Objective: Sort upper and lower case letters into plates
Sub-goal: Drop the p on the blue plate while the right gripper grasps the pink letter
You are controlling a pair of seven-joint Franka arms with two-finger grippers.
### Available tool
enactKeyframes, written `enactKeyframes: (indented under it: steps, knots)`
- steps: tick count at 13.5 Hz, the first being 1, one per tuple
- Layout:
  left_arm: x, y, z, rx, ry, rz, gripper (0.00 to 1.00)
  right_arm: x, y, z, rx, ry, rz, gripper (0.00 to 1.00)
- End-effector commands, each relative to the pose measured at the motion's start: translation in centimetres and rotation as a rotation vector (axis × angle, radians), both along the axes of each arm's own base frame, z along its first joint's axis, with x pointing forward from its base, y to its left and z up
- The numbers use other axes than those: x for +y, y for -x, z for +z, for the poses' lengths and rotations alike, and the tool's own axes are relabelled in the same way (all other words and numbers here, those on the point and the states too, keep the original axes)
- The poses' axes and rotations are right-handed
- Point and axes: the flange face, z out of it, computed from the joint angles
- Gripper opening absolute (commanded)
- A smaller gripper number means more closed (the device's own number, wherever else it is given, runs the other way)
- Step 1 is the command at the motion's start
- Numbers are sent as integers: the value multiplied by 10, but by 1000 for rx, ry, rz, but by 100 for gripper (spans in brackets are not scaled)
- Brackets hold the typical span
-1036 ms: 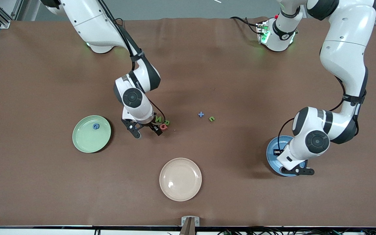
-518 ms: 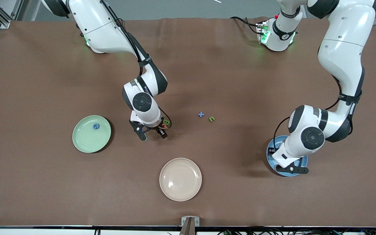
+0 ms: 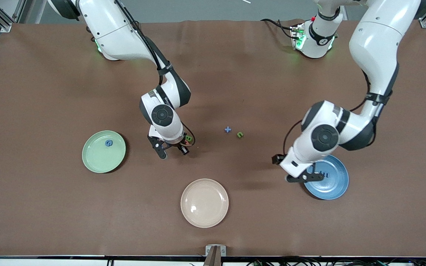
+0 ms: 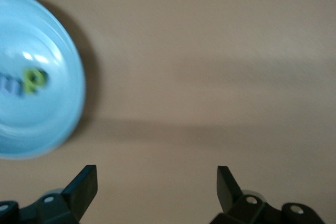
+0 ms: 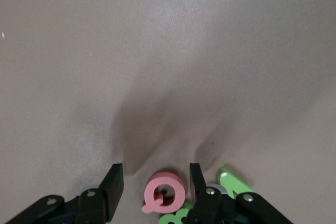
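Right wrist view puts our right gripper (image 5: 155, 182) low in frame, fingers straddling a pink letter (image 5: 164, 195), narrowing but not clearly clamped. Our left gripper (image 3: 304, 177), wide apart and empty, hangs over the blue plate (image 3: 333, 181) rim, lower right of the front frame. That plate holds some letters, the green plate (image 3: 98, 160) at left holds one. Two small pieces (image 3: 233, 132) mid-frame and the cluster remain, so we're maybe halfway.

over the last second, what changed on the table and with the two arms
The left gripper opened over the blue plate and moved off its edge toward the middle of the table, leaving letters in it. The right gripper shifted slightly over the pink Q and narrowed around it. The green plate, beige plate, blue plus and small green letter stayed put.
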Motion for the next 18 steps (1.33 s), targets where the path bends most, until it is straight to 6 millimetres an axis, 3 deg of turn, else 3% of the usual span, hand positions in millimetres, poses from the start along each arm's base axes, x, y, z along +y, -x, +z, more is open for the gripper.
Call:
enactKeyframes:
  steps: [1,4,6,11,13,16,18]
  knots:
    - [-31,33,-5,17,-18,101,100,7,4,-6,6,9,-10,59]
    - [-79,67,-25,9,1,226,100,11,8,-9,10,13,-17,59]
    - [-102,92,-43,-14,26,302,100,11,8,-10,11,14,-17,51]
    - [-118,125,-84,-96,-28,488,91,13,9,-10,11,14,-15,18]
    - [-134,140,-94,-126,-46,526,79,12,7,-7,6,11,-11,5]
    - [-134,143,-104,-134,-56,568,76,-4,-4,0,13,21,-7,2]
    - [-138,147,-107,-128,-57,560,74,-25,-12,10,47,37,51,2]
